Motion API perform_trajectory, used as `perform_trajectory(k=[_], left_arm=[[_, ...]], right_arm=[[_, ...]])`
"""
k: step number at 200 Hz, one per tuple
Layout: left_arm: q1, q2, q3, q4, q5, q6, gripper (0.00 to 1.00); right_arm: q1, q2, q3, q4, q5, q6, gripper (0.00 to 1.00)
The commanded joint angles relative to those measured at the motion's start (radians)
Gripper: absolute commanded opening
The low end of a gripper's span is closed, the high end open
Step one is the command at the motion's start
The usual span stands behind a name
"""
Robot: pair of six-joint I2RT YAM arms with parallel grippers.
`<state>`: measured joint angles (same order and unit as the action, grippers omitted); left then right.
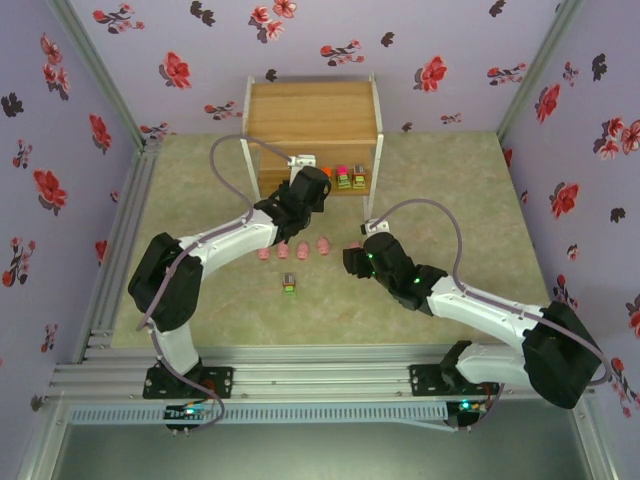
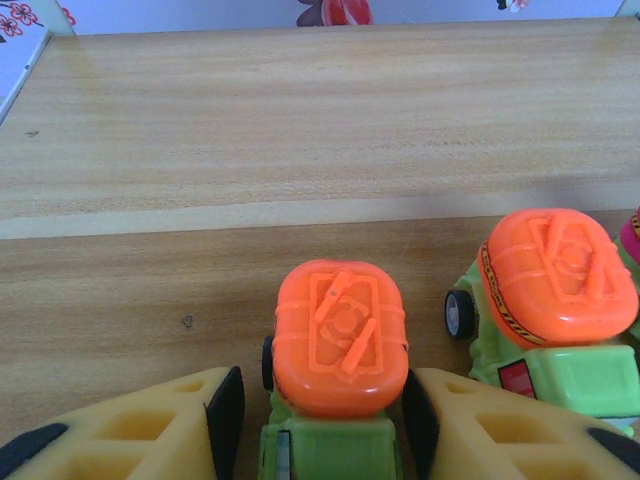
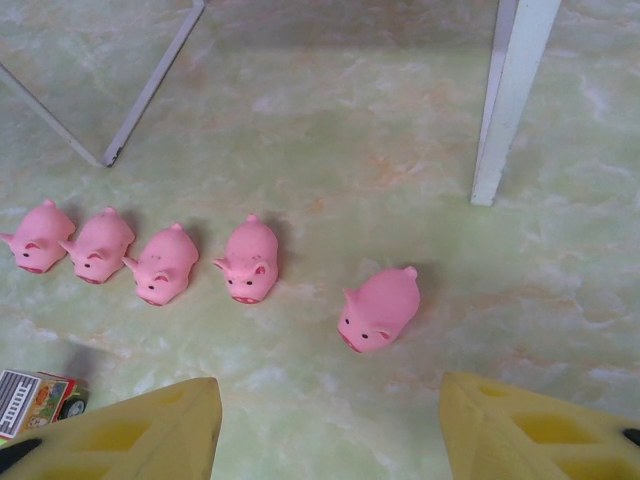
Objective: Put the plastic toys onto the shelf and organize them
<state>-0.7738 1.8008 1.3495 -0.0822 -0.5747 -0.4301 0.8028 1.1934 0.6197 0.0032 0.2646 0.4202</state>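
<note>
Toys on wheels sit right at the left gripper (image 2: 322,425). Its yellow fingers (image 2: 130,430) stand on each side of a little plastic car with a round orange top and a green body (image 2: 340,335). The car rests on the light brown wooden shelf (image 2: 300,120). The fingers are a bit apart. A thin dark gap shows beside one pad (image 2: 228,410), so they do not look like they are squeezing. Just to the right of the fingers is a second orange and green car (image 2: 555,275).

The car looks light and hard. Its top is rounded, so it could slip, and its wheels could roll (a small push may send it off). The flat green sides, low down, look like the best place to hold.

The right gripper (image 3: 330,425) is partly open with nothing between its fingers. Ahead of it, on the pale green table (image 3: 400,150), are five round pink pig toys (image 3: 250,262). Four stand in a row ahead and to the left, and one is nearly straight ahead. They look light and maybe squishy. The fat middle is the place to hold.

The top view gives the whole shelf, both arms, and a small blocky toy alone on the table (image 1: 289,285), well behind the left gripper. The wrist views are much closer, so they give the gap at the pad and the pigs' faces.
</note>
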Motion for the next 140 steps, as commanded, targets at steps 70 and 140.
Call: perform_trajectory(k=[70, 140], left_arm=[[0.007, -0.036, -0.012, 0.018, -0.015, 0.015, 0.53], [0.007, -0.066, -0.033, 0.025, -0.017, 0.027, 0.57]], right_arm=[[-0.007, 0.014, 0.009, 0.017, -0.008, 0.013, 0.45], [-0.008, 0.016, 0.011, 0.016, -0.008, 0.012, 0.45]])
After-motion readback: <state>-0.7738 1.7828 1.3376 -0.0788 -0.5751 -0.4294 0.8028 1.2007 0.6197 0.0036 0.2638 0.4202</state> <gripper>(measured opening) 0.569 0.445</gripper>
